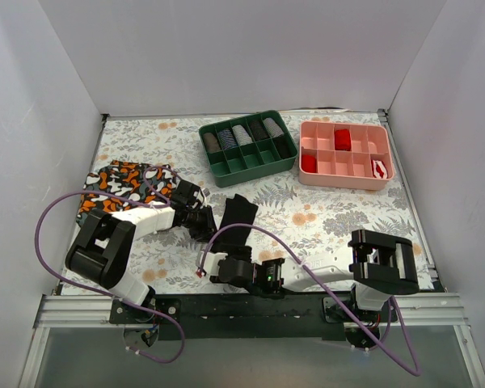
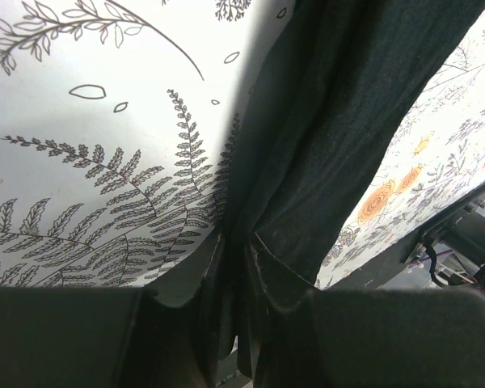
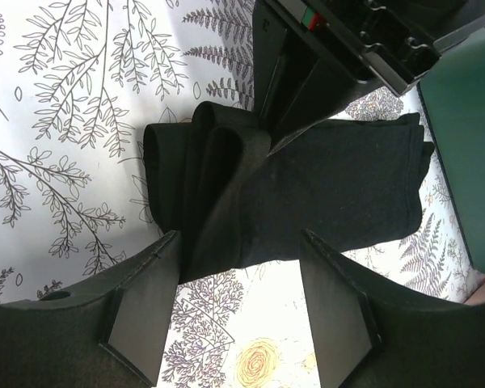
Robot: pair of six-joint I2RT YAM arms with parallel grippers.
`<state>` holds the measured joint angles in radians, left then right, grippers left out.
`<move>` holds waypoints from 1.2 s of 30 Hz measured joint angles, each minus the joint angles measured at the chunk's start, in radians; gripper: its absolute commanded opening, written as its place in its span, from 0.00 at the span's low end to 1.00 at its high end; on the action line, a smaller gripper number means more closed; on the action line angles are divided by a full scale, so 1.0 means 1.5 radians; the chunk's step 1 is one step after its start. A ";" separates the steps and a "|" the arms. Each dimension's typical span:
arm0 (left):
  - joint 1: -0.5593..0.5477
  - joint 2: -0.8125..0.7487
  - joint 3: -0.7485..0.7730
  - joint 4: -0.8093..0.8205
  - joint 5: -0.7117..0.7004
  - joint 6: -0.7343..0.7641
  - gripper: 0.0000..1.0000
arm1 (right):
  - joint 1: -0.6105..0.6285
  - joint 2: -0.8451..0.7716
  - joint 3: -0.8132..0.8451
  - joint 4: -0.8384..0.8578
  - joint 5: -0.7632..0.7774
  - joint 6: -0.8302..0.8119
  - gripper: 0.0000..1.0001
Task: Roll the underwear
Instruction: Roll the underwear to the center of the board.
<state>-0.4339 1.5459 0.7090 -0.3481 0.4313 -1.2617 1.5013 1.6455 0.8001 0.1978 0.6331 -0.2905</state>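
Observation:
The black underwear point(image 1: 236, 217) lies folded on the floral table cloth, near the middle front. My left gripper point(image 1: 204, 220) is shut on its left edge; in the left wrist view the black fabric point(image 2: 331, 129) runs up from between the closed jaws. My right gripper point(image 1: 226, 263) is open just in front of the underwear. In the right wrist view its two fingers point(image 3: 141, 311) stand wide apart, with the bunched near end of the underwear point(image 3: 307, 186) above them, untouched. The left gripper's body shows at the top of that view.
Camouflage-patterned underwear point(image 1: 117, 184) lies at the left, behind the left arm. A green divided tray point(image 1: 247, 143) with rolled items and a pink divided tray point(image 1: 346, 153) with red rolls stand at the back. White walls enclose the table.

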 measured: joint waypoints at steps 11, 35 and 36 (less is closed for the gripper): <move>0.000 0.001 0.001 -0.001 -0.001 0.000 0.14 | 0.035 -0.042 -0.024 -0.021 -0.008 0.014 0.69; 0.000 0.001 0.002 -0.002 -0.001 0.001 0.14 | 0.047 0.069 -0.025 0.092 0.076 -0.064 0.57; 0.000 0.001 0.002 -0.002 -0.001 0.001 0.14 | 0.047 0.071 -0.027 0.097 0.077 -0.066 0.50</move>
<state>-0.4339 1.5475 0.7116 -0.3515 0.4297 -1.2610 1.5723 1.7523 0.7589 0.3428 0.7486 -0.3901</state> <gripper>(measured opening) 0.142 0.612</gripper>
